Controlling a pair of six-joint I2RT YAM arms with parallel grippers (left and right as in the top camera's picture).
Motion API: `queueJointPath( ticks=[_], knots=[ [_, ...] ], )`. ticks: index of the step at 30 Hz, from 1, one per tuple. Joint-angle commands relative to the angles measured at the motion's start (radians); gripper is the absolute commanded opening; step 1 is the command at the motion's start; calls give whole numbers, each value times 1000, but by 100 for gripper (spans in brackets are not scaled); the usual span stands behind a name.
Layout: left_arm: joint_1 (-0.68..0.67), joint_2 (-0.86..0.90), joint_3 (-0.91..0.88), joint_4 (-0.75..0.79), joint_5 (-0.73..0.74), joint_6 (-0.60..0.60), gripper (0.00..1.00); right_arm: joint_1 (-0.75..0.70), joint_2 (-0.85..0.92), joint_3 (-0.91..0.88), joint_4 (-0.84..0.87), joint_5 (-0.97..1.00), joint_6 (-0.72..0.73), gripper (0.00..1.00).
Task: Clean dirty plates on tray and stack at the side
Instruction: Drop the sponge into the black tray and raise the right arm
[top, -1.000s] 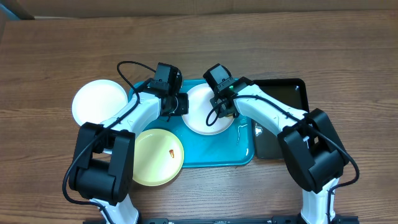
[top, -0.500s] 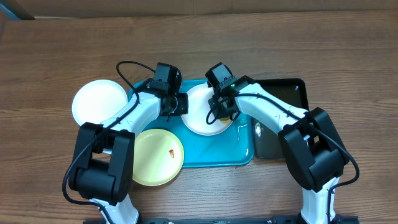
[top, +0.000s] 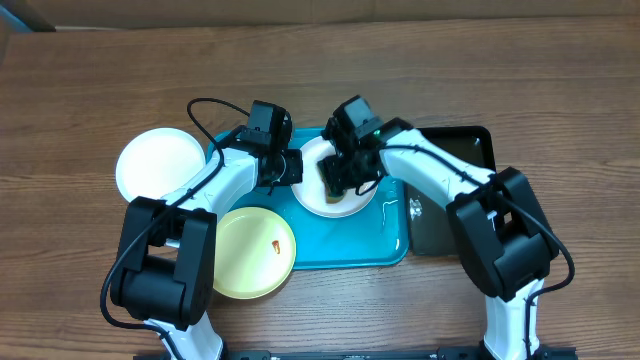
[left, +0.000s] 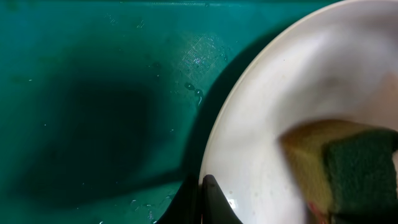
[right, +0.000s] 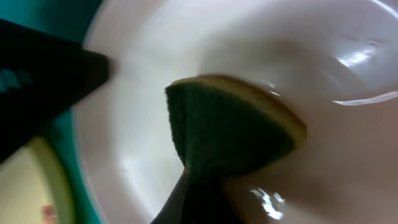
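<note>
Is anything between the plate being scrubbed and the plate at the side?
Yes. The robot's left arm lies between the white round plate on the turquoise plastic tray and the white plate on the table.

1. The wooden table (top: 100, 70) I'm working over is mid-brown with darker grain streaks.
2. The large rectangular plastic tray (top: 350, 252) is bright turquoise. My left wrist view shows it as a deeper teal.
3. The round centre plate (top: 335, 208) is white, and so is the round left-hand plate (top: 160, 163).
4. The round lower-left plate (top: 245, 250) is pale yellow-green with a small orange-brown smear (top: 275, 243).
5. The foam sponge (right: 230, 130) is yellow with a dark green scouring face.
6. The narrow plastic tray (top: 460, 145) at right is black.
</note>
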Motion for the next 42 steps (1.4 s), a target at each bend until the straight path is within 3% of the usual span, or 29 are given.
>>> queueJointPath(
  ticks=[1, 6, 11, 16, 20, 23, 30, 33, 36, 37, 42],
  knots=[
    [-7, 12, -3, -2, 1, -3, 5, -83, -10, 113, 11, -351, 13, 4],
    [-7, 12, -3, -2, 1, -3, 5, -210, -57, 163, 0, -560, 13, 4],
    [-7, 12, -3, -2, 1, -3, 7, -349, -115, 163, -208, -539, -84, 4],
    [-7, 12, -3, -2, 1, -3, 18, -473, -126, 159, -488, -235, -156, 4],
    [-7, 12, -3, -2, 1, -3, 24, -520, -126, 122, -581, 79, -140, 4],
    [-7, 12, -3, -2, 1, -3, 25, -526, -126, 74, -576, 263, -81, 4],
    [-7, 12, -3, -2, 0, -3, 27, -518, -124, -63, -407, 346, -68, 4],
    [-7, 12, -3, -2, 0, -3, 32, -518, -124, -95, -371, 344, -68, 53],
    [-7, 12, -3, -2, 0, -3, 34, -518, -127, -73, -395, 342, -68, 74],
    [-7, 12, -3, -2, 0, -3, 35, -518, -130, -41, -422, 342, -58, 87],
    [-7, 12, -3, -3, 0, -2, 35, -536, -150, 133, -528, 343, -42, 94]
  ],
)
